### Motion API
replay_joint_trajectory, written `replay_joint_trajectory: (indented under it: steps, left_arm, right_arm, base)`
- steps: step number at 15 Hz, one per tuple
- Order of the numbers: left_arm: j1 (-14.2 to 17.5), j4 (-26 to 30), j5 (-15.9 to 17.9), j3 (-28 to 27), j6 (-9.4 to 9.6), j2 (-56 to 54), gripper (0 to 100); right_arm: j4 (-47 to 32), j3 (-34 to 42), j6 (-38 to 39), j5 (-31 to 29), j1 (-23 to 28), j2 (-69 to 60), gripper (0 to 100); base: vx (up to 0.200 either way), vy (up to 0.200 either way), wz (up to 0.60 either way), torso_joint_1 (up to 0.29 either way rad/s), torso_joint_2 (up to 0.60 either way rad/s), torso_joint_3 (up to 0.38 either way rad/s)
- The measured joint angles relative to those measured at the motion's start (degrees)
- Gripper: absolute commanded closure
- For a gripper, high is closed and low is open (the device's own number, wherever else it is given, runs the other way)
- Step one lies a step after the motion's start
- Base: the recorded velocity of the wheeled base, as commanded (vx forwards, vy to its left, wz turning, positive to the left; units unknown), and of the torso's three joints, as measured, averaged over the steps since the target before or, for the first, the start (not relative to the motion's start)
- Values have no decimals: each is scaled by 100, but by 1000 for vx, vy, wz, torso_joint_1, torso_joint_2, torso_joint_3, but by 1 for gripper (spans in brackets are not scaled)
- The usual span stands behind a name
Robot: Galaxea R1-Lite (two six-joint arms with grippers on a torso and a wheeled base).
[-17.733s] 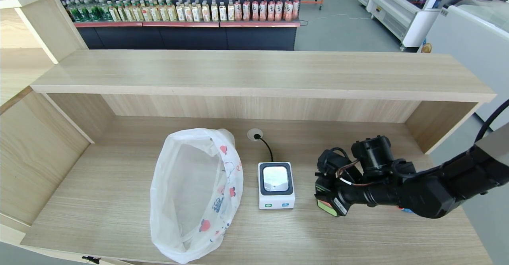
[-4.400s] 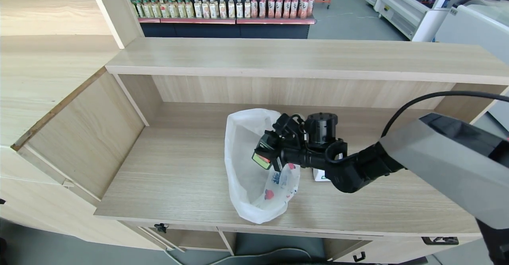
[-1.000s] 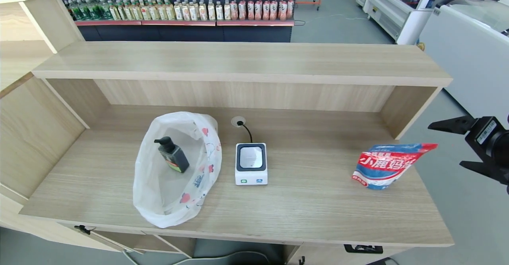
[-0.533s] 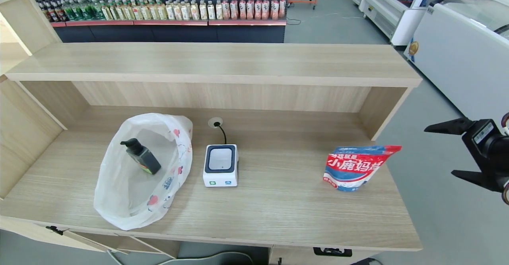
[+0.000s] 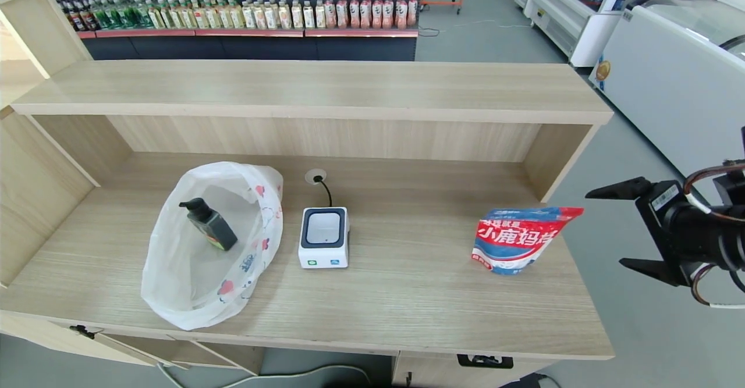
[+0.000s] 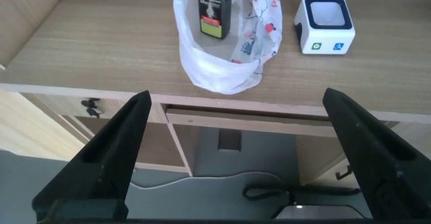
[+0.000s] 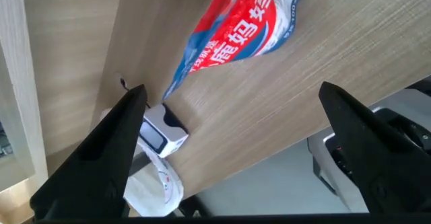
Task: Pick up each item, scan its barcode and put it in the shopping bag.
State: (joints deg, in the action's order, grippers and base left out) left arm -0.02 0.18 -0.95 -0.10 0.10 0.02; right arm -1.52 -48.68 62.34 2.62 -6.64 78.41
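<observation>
- Pouch (image 5: 520, 238): red, white and blue stand-up pack w/ big white print on a red band; stands on its base near the R end of the counter (image 5: 407, 295), top corner leaning toward that end. In the R wrist view the pouch (image 7: 236, 29) shows part of its printed face.
- R gripper (image 5: 604, 227): off the counter's R end, just past the pouch, not touching it; jaws spread wide, nothing held. The R wrist view agrees (both black fingers far apart, gripper (image 7: 234, 88) empty).
- L gripper (image 6: 236, 94): out in front of the counter's front edge, near the bag; jaws spread wide, nothing held.
- Bag (image 5: 192, 286): thin white plastic w/ small red prints, lying at the counter's L part, mouth open upward. L wrist view shows the bag (image 6: 222, 76) reaching the front edge.
- Bottle (image 5: 209, 232): dark pump bottle inside the bag, tilted, pump end toward the back (label w/ red and green shows on the bottle (image 6: 212, 9)).
- Scanner (image 5: 323, 244): white box w/ dark-framed window facing up, just R of the bag, well apart from the pouch; its cable (image 5: 323, 190) runs back to a hole in the counter.
- Upper shelf (image 5: 308, 88) spans over the back of the counter; its R side panel stands behind the pouch.
- Far behind: store shelves w/ drink bottles (image 5: 233, 15); freezer (image 5: 669, 68) at the R.
</observation>
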Motion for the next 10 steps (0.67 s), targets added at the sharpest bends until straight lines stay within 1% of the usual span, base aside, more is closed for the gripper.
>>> replay_joint_trajectory:
  steps: [4,10]
  left_arm:
    - [2,0,0,0,0,0,0]
    - [2,0,0,0,0,0,0]
  right_arm:
    - [207,-171,4,-74,11,293,0]
    - [742,-407,-13,-294,15,1221,0]
  base:
    - [0,0,0,0,0,0]
    - [0,0,0,0,0,0]
